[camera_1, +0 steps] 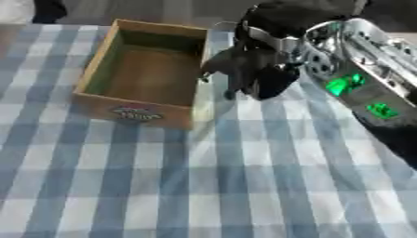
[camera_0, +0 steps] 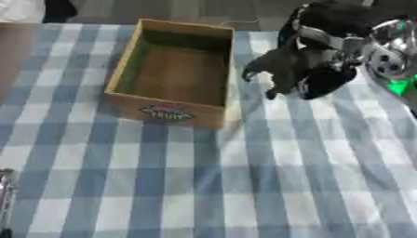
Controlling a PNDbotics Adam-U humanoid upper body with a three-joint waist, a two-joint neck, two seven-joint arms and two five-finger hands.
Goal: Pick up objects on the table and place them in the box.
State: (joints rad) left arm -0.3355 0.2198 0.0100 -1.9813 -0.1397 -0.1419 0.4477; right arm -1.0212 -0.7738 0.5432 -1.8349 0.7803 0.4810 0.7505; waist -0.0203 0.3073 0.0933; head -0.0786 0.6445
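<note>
The robot's black right hand [camera_0: 297,69] is hanging just right of the open brown cardboard box [camera_0: 172,69], reaching in from the far right with its fingers pointing left and loosely curled, holding nothing that shows. The box, bearing a red-and-dark label [camera_0: 166,113] on its near wall, is sitting empty on the far left part of the blue-and-white checked surface [camera_0: 244,186].

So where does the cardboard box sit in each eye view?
Left eye view: the box sits upper centre-left.
Right eye view: the box sits upper left, nearer the edge.
Shared landmark: the label on its front wall, with the right hand just beside its right wall.
</note>
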